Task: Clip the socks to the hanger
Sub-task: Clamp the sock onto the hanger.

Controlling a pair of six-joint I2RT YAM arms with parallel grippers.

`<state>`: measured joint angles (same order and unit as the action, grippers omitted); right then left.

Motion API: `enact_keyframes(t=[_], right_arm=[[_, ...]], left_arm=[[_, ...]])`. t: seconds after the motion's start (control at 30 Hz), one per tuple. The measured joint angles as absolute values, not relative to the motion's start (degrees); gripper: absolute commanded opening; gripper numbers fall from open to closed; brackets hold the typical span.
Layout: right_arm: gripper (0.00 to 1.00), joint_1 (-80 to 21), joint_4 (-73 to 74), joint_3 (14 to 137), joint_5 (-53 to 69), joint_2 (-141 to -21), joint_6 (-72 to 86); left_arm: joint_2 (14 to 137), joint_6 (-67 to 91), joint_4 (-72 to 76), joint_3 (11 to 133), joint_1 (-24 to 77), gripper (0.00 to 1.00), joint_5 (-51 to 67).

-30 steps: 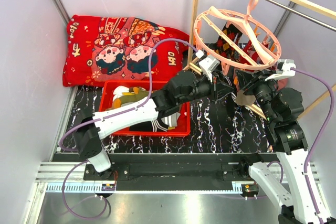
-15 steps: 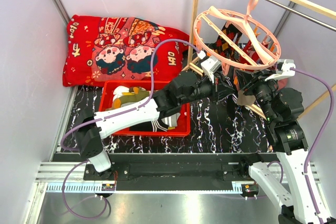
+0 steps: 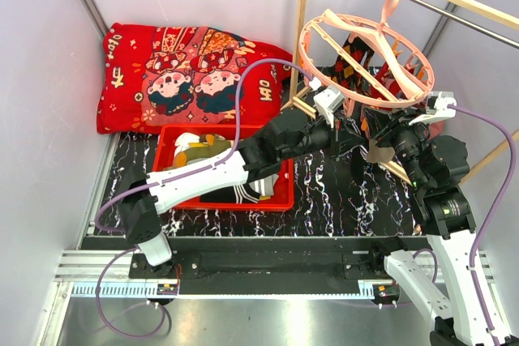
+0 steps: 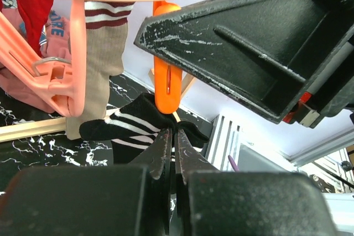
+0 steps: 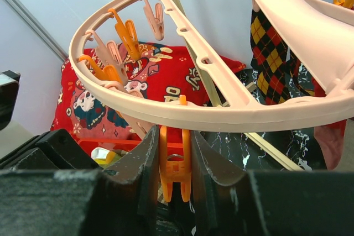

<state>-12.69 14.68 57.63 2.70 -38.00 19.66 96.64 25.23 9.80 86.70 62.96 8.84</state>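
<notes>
Black sock with white stripes [image 4: 130, 131] is pinched in the closed left pincer [image 4: 172, 136] just under the pink ring hanger [image 5: 249, 111], its upper edge touched by an orange clip [image 4: 167, 81]. The clip is squeezed between the fingers of the right pincer [image 5: 175, 178], directly below the hanger's rim.

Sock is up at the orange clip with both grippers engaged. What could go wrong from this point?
The left gripper pinches only a small part of the black striped sock, so the fabric may slip before the orange clip bites. How deep the sock sits in the clip is unclear; if the right gripper, squeezing the clip, lets go early, it may catch too little. The hanger hangs free and could swing away.
</notes>
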Motion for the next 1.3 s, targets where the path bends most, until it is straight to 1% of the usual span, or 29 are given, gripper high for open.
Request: enact_keyframes(t=[0.6, 1.3], right_arm=[[0.00, -12.7, 14.7, 57.7, 2.7, -38.0, 19.6], [0.00, -12.7, 14.7, 57.7, 2.5, -37.7, 17.8]], left_arm=[[98.1, 24.4, 7.8, 89.2, 63.3, 0.00, 8.8], [98.1, 22.5, 7.0, 89.2, 64.0, 0.00, 8.3]])
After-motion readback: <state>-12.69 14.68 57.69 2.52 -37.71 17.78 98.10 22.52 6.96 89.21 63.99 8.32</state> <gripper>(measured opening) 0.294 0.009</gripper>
